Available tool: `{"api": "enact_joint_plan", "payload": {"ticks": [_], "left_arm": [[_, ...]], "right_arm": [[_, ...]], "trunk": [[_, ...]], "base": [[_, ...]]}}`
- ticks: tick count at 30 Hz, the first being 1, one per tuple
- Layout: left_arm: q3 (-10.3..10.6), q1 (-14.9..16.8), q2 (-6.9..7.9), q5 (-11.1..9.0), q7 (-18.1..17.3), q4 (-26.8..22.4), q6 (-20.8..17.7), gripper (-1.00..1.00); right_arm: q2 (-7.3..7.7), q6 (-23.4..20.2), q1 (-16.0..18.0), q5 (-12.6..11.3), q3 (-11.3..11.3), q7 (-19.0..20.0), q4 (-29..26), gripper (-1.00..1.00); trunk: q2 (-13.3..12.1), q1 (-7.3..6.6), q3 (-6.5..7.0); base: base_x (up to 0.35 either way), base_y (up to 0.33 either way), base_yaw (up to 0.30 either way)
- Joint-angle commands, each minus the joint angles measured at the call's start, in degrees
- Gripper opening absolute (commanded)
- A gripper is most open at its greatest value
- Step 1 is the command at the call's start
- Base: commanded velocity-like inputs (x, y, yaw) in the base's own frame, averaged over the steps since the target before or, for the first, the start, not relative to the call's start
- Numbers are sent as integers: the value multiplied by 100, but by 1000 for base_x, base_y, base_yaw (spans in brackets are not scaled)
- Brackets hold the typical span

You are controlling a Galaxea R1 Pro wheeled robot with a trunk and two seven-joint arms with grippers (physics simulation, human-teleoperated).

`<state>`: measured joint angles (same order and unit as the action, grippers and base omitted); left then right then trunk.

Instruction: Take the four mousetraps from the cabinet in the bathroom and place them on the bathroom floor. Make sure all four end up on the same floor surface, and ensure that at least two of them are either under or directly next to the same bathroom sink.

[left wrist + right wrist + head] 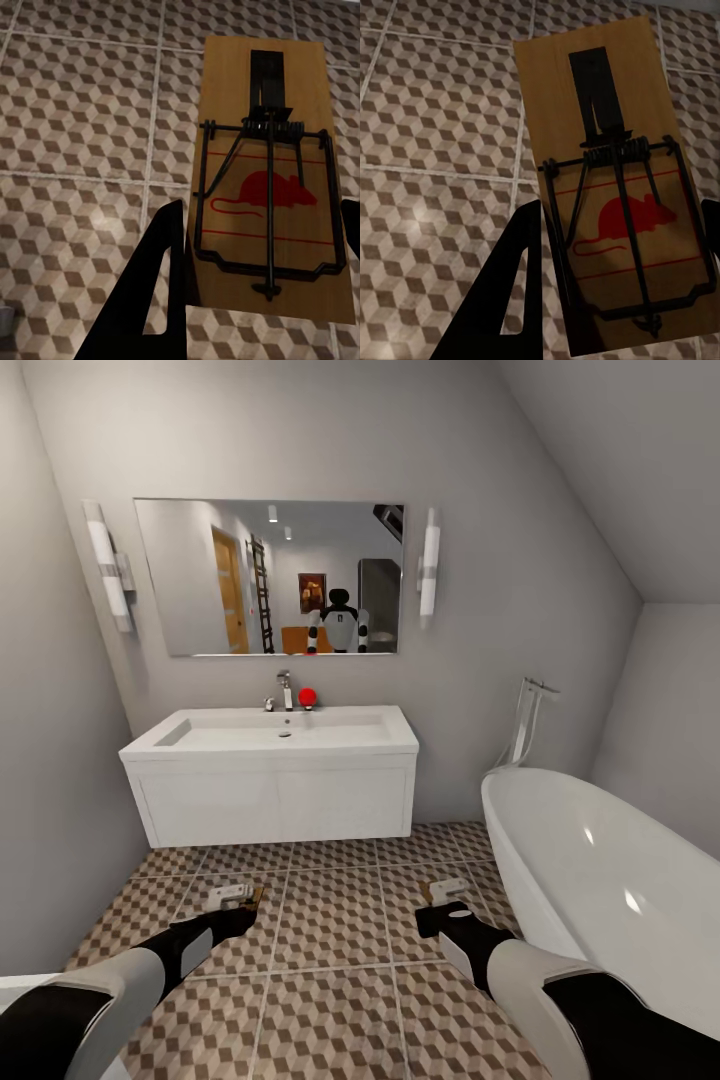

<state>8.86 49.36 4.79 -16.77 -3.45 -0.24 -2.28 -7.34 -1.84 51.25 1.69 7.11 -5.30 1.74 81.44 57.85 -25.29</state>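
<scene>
Nearest, the left gripper [238, 900] is clamped on a mousetrap [270, 180], a wooden board with a red mouse print, held above the patterned floor [330, 920]. The right gripper [440, 895] grips a second mousetrap [619, 195] the same way. Beyond them stands the white sink [270, 735], with the bathtub [600, 870] to its right.

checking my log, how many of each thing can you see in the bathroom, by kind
mousetraps: 2, one in the left gripper (mousetrap), one in the right gripper (mousetrap)
sink: 1
bathtub: 1
mirror: 1
wall lights: 2
total: 7
</scene>
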Motion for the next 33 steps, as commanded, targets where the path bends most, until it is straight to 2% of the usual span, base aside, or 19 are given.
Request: {"api": "enact_joint_plan", "payload": {"ticks": [1,26,33], "left_arm": [[46,4,-1,-47,-16,-3,-22,-100],[-6,3,-21,-89,55,-26,-28,-100],[-11,3,-23,-89,55,-29,-27,-100]], "right_arm": [[-3,-21,8,6,44,-15,10,-100],[32,-62,8,24,44,-59,1,-100],[31,-62,8,24,45,-59,1,-100]], "trunk": [[4,0,-6],[4,0,-6],[285,154,-132]], "base": [[0,0,0],[0,0,0],[0,0,0]]}}
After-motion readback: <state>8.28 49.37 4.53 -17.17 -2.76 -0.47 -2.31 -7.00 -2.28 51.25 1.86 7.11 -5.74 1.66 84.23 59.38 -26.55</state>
